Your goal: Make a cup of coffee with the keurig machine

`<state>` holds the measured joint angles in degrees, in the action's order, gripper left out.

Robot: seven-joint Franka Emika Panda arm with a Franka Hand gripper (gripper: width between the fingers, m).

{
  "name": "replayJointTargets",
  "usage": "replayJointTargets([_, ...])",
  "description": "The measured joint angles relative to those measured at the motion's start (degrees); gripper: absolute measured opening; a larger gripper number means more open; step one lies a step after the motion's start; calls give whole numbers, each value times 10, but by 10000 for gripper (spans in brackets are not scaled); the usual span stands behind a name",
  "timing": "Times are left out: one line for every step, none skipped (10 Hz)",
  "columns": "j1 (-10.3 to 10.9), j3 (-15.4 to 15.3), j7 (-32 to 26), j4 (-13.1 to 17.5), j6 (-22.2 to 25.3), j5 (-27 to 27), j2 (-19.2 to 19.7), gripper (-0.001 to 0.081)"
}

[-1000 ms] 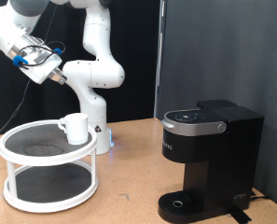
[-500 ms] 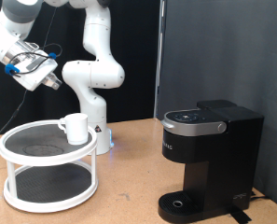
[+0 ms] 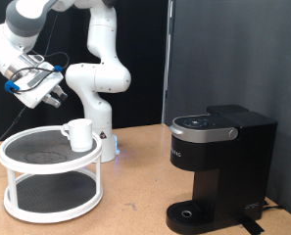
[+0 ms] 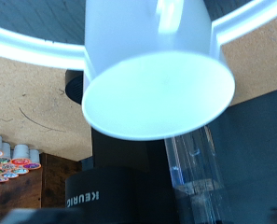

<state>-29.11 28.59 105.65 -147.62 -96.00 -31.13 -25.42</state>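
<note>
Exterior view, one cup [image 3: 79, 134], one keurig machine [image 3: 219, 168]

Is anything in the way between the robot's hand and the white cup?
Nothing visible is. The hand hangs in open air above the cup, which stands on the top shelf of the white round rack.

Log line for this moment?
gripper: above rack, holding nothing seen | cup: on rack top tier | keurig: lid closed, tray bare
</note>
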Motion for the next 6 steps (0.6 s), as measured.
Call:
replayJointTargets([-4, 1, -10, -9, -12, 1, 0, 414])
replayJointTargets([-8, 2, -17, -20, -31, 1, -1, 414])
replayJointTargets([-11, 2, -23, -32, -52, 1, -2, 616])
replayJointTargets([-12, 2, -32, -46, -76, 1, -2, 697])
replayJointTargets([-12, 2, -38, -58, -94, 1, -2, 697])
replayJointTargets([-12, 2, -44, -70, -111, 1, -2, 728])
